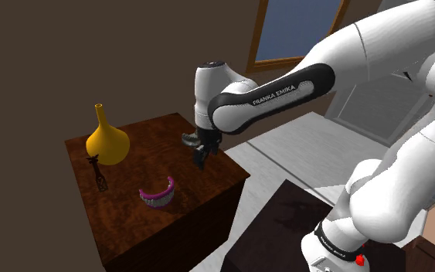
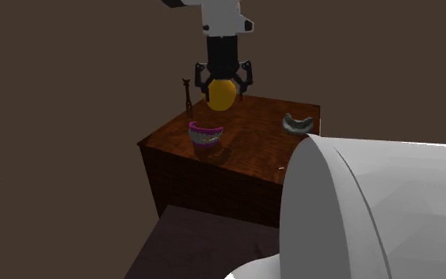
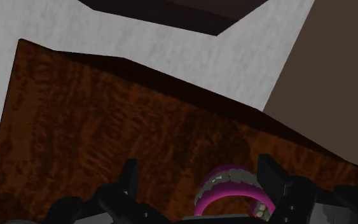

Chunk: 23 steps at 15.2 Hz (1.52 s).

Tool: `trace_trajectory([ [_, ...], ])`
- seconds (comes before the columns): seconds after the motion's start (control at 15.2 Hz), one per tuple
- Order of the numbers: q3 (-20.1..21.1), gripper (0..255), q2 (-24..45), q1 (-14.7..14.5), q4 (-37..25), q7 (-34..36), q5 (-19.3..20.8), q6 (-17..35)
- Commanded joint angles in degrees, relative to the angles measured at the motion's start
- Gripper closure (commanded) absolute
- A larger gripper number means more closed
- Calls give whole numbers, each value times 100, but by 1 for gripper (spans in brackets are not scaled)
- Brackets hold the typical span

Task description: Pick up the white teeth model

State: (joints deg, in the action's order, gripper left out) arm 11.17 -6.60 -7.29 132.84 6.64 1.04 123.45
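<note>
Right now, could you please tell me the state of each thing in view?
gripper: open, empty, above the table.
pink-gummed teeth model: lying on the table, not held.
grey teeth model: lying on the table, not held.
yellow vase: upright.
giraffe figurine: standing.

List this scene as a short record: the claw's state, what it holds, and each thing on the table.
claw: open, holding nothing, above the table
table: dark wood
pink-gummed teeth model: on the table, untouched
grey teeth model: on the table, apart from the pink-gummed one
vase: yellow, upright
giraffe figure: upright beside the vase
</note>
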Motion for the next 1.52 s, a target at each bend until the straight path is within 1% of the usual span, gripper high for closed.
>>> trace_trajectory([
  [0.0, 97, 0, 449, -54, -248, 188, 92, 202],
  [0.26, 214, 0, 1308, -190, -803, 544, 340, 487],
  [0.59, 249, 0, 2390, -445, -1656, 952, 685, 684],
  [0.92, 199, 0, 3479, -769, -2698, 1260, 975, 707],
  [1.19, 135, 0, 4375, -1051, -3697, 1415, 1140, 599],
  [1.25, 128, 0, 4458, -1078, -3795, 1424, 1150, 584],
  [1.45, 97, 0, 4611, -1099, -3799, 1450, 1188, 731],
])
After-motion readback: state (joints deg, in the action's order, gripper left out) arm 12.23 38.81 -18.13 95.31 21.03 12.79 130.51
